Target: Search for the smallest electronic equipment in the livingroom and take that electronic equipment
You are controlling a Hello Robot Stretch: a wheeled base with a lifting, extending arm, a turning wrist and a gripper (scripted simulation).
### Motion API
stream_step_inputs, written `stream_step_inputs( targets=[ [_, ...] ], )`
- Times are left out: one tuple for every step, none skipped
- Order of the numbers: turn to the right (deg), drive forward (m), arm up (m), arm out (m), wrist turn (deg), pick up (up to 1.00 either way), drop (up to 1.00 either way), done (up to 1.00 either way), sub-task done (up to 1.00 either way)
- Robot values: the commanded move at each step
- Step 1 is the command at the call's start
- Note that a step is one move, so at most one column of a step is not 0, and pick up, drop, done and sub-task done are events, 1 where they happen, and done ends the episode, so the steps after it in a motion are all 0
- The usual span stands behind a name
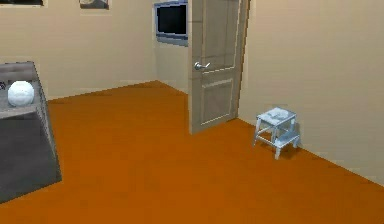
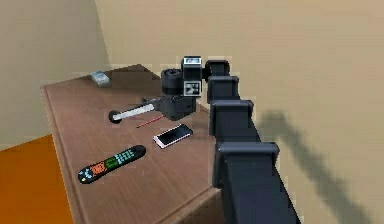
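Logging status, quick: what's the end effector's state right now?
End effector: by the phone on the table; cannot tell open, shut, or whether it holds anything.

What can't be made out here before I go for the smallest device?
- Arm side view: whether the gripper holds anything; things on the table lie at its far end.
- Arm side view: small grey thing at the table's far corner, too small to name.
- Forward view: wall screen, partly hidden by the door, cut by the top edge.
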Motion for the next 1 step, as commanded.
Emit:
stream_step_inputs(
  targets=[
    [0.0, 0.0, 0.0, 0.0, 21.0, 0.0, 0.0, 0.0, 0.0]
  ],
)
